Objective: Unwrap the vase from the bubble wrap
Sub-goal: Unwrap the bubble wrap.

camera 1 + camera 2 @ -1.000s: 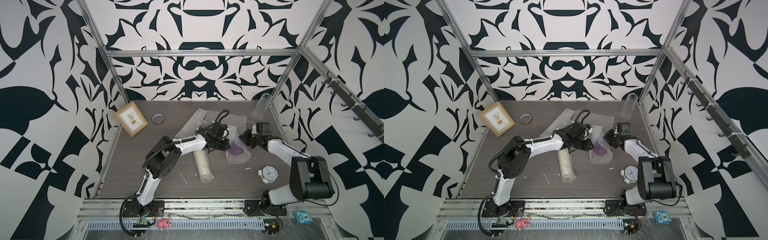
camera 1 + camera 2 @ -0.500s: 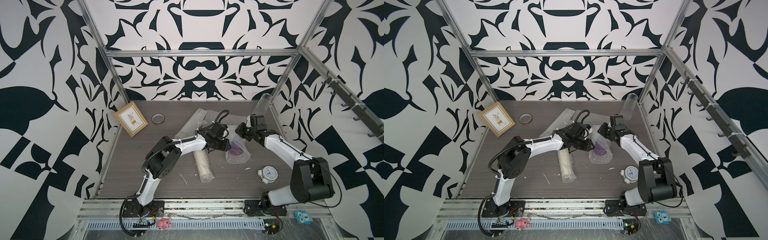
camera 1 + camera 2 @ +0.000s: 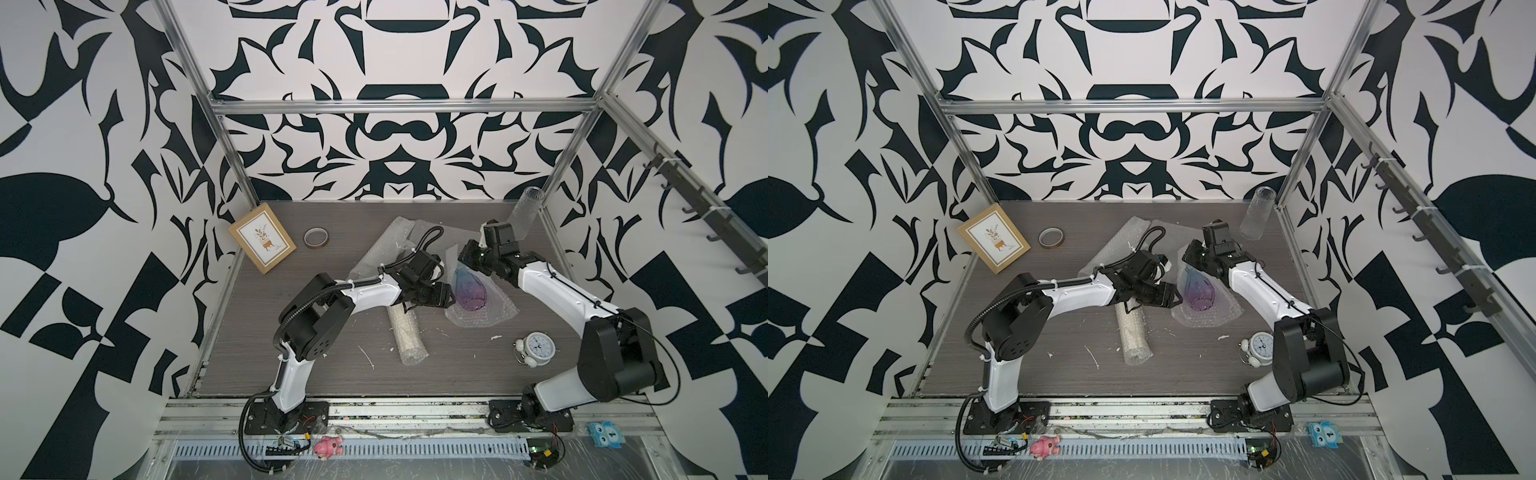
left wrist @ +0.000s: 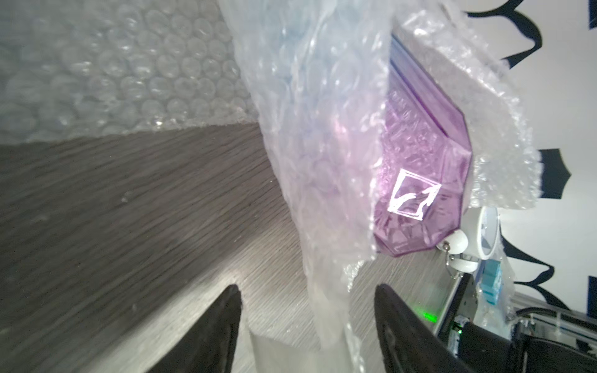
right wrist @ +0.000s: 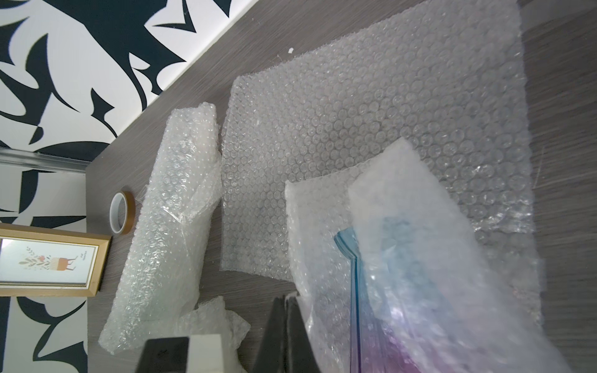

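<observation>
A purple-and-blue glass vase (image 3: 469, 286) (image 3: 1200, 291) lies on its side on a sheet of bubble wrap (image 3: 494, 318), still partly draped by it. My right gripper (image 3: 464, 255) (image 5: 287, 298) is shut on an edge of that bubble wrap (image 5: 326, 245) and holds it up behind the vase (image 5: 403, 323). Just left of the vase, my left gripper (image 3: 446, 296) (image 4: 307, 290) is open. A loose fold of the wrap (image 4: 323, 161) hangs between its fingers (image 4: 231, 310) without being pinched. The vase (image 4: 420, 181) shows through the plastic beyond them.
A rolled bubble-wrap tube (image 3: 407, 336) lies under the left forearm, and flat sheets (image 3: 386, 245) lie behind it. An alarm clock (image 3: 536, 347) stands front right and a tall clear glass (image 3: 524, 212) in the back right corner. A picture frame (image 3: 262, 237) and tape roll (image 3: 316, 238) are back left.
My left gripper has opened and let go of the wrap. My right gripper has moved back and left, drawing the wrap's edge up over the vase.
</observation>
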